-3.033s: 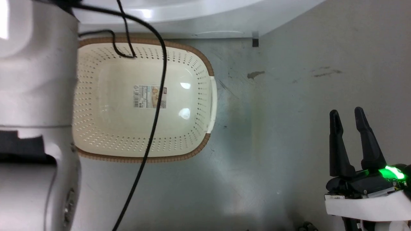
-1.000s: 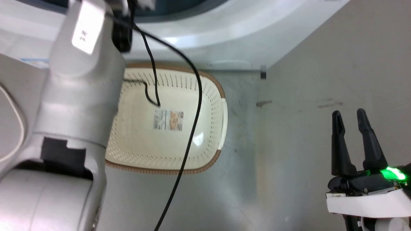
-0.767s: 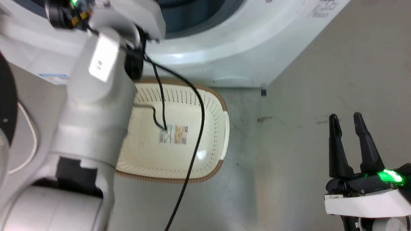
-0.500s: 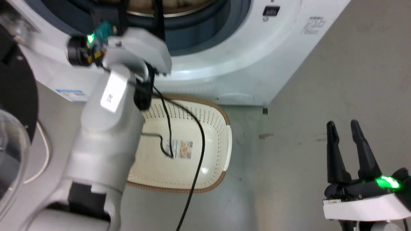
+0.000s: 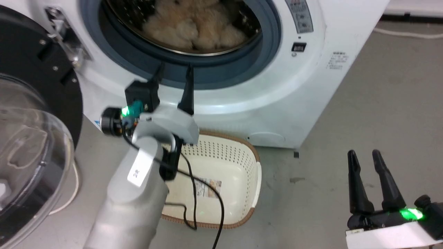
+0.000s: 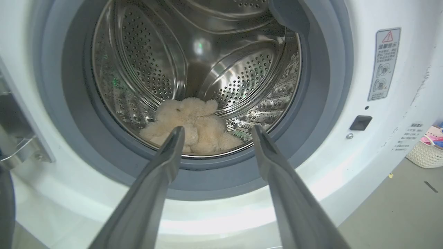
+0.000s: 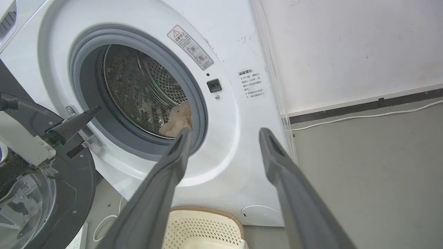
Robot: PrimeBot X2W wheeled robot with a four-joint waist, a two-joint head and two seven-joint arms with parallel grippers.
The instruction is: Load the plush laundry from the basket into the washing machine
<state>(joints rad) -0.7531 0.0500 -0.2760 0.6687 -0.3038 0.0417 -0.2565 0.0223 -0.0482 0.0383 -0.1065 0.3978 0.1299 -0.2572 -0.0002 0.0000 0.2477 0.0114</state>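
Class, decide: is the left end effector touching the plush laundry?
Apart. In the head view the left end effector is at the grey gasket, while the plush laundry lies farther in, inside the drum.

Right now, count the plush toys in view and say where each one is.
1. The plush laundry lies at the bottom of the drum of the washing machine. The basket shows none, though the left arm hides part of it.
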